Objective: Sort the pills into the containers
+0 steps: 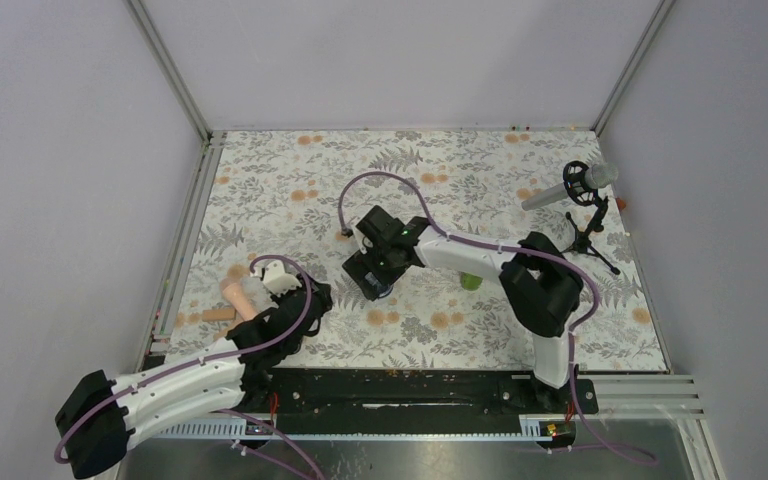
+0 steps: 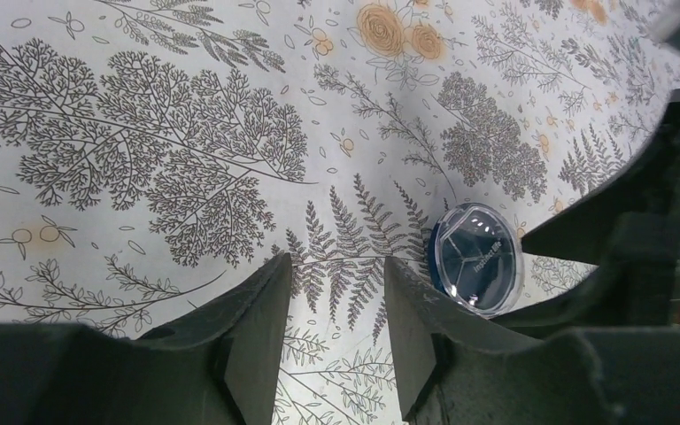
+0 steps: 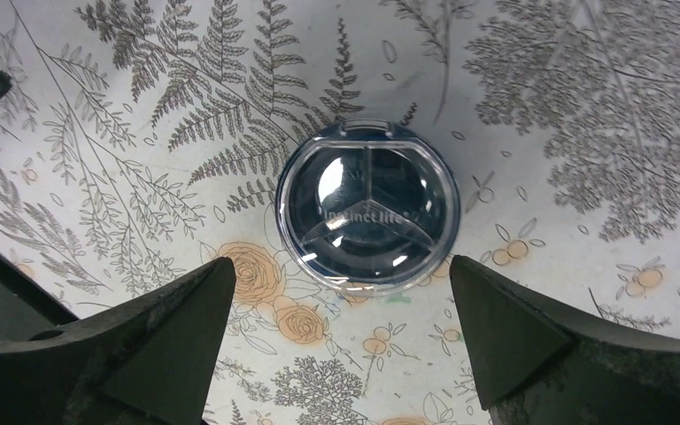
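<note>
Right wrist view: blue jar [image 3: 367, 212] sits flat on the floral mat [image 3: 584, 133], clear lid up, so its axis is vertical. It's round w/ no long side, and the lid tab pts away from the cam. Right gripper [image 3: 341, 297] is spread wide and empty. The jar lies just ahead of the fingertips, centred on the gap, not clasped. Left wrist view shows the same jar at a slant, just right of the left gripper [image 2: 332, 323], whose jaws stand narrowly apart w/ only mat betw them. Top view adds what the wrist cams lack: green bottle [image 1: 471, 281] upright by the right forearm, near the jar but apart, and peach rods [image 1: 238, 297] beside the left gripper. The jar is mostly hidden there under the right gripper.
</note>
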Controlling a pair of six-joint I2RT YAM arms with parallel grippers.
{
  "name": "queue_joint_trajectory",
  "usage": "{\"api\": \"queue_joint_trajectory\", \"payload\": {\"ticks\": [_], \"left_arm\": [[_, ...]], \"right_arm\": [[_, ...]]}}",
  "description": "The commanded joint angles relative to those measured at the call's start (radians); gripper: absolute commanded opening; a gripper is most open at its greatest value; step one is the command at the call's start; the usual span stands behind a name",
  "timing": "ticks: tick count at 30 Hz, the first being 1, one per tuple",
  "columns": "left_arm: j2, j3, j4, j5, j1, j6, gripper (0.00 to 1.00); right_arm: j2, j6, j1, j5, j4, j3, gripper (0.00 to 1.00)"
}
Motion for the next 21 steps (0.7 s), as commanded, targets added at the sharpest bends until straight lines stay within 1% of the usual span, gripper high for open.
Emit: {"api": "queue_joint_trajectory", "payload": {"ticks": [1,6,8,11,14,19,21], "left_arm": [[-0.02,0.004,0.023,-0.029,0.006,0.031,0.44],[-0.04,0.004,0.015,-0.035,0.008,0.05,0.44],[-0.049,-0.002,0.015,-0.036,0.008,0.051,0.44],[-0.056,-0.012,0.02,-0.034,0.007,0.05,0.45],[-0.057,-0.019,0.03,-0.031,0.008,0.052,0.45],[-0.041,-0.02,0.047,-0.027,0.01,0.055,0.45],[-0.033,-0.02,0.056,-0.021,0.008,0.058,0.45]], "right_arm": [[0.076,-0.091,0.039,0.06,-0.079,0.105,1.0],[0.138,-0.062,0.054,0.173,-0.078,0.152,0.99],[0.149,-0.023,0.056,0.232,-0.076,0.154,0.99],[0.15,0.016,0.055,0.291,-0.078,0.149,0.95],[0.14,0.093,0.056,0.324,-0.088,0.141,0.87],[0.134,0.322,0.053,0.416,-0.193,0.182,0.69],[0.129,0.411,0.052,0.444,-0.22,0.189,0.67]]}}
